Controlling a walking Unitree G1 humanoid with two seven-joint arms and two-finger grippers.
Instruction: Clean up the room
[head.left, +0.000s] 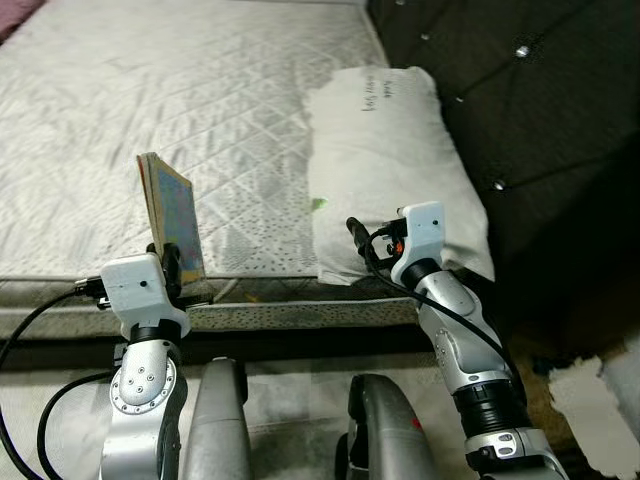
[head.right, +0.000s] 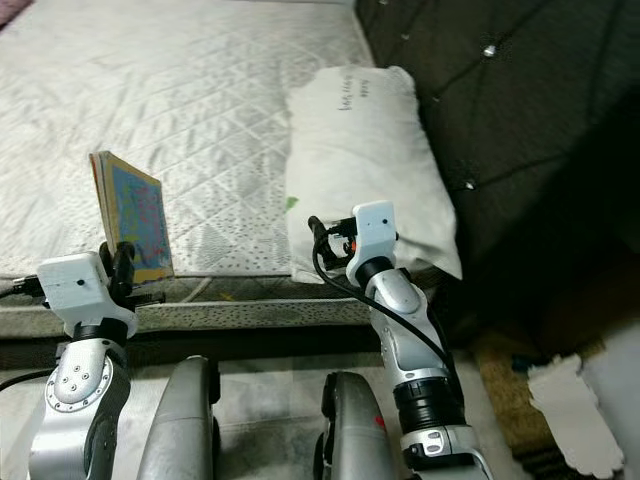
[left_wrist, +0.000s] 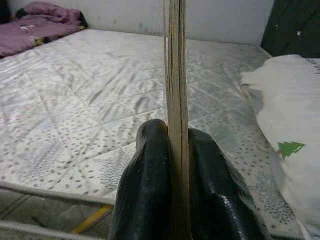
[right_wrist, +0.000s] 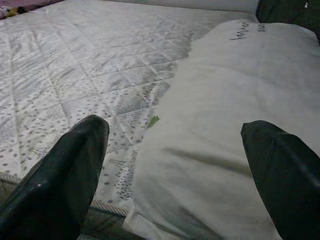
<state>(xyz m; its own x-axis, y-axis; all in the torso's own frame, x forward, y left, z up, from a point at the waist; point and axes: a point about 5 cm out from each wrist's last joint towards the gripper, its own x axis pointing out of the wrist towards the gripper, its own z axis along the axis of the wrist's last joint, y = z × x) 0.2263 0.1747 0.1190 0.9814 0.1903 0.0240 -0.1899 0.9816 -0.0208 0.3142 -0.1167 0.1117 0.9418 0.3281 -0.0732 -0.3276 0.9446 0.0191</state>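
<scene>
A thin book (head.left: 172, 212) with a colourful cover stands upright over the near edge of the white quilted mattress (head.left: 200, 90). My left gripper (head.left: 172, 262) is shut on the book's lower edge; in the left wrist view the book (left_wrist: 175, 60) is pinched between both black fingers (left_wrist: 145, 185). My right gripper (head.left: 368, 238) is open just before the near end of a white pillow (head.left: 390, 150) that lies along the mattress's right side. In the right wrist view the pillow (right_wrist: 225, 115) spans the wide gap between the fingers (right_wrist: 65, 165), with nothing held.
A dark tufted headboard (head.left: 540, 120) rises to the right of the pillow. A purple blanket (left_wrist: 40, 20) lies at the mattress's far corner. White paper scraps (head.left: 600, 400) lie on the floor at the right. The bed frame edge (head.left: 300, 315) runs just before my legs.
</scene>
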